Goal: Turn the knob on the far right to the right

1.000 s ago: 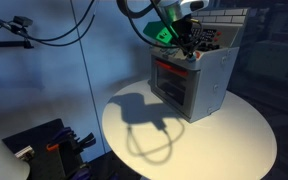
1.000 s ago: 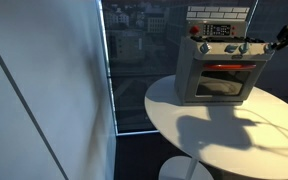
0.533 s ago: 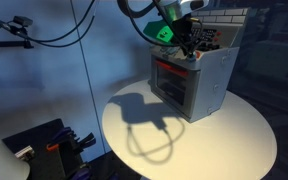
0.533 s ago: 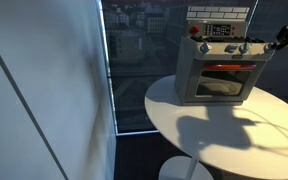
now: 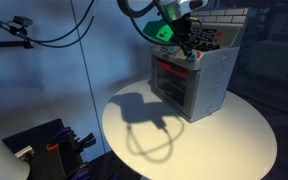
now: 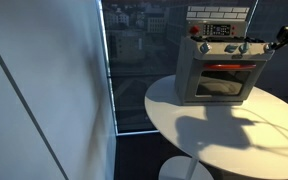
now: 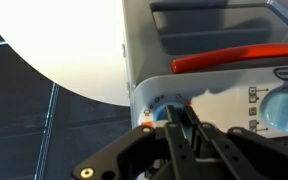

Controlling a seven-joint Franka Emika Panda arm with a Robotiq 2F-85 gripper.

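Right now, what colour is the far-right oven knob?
Light blue; the knob shows best in the wrist view.

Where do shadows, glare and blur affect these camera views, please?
In an exterior view a dark shadow lies across the brightly lit white table; in the wrist view the table glares to blank white, and the jaws, closed around the knob, are near and blurred.

The arm (image 5: 162, 14) is slanting down from the top centre of an exterior view. The gripper (image 7: 180, 122) is filling the wrist view's lower middle, its dark fingers (image 7: 191, 138) pinching together on the knob (image 7: 165, 110).
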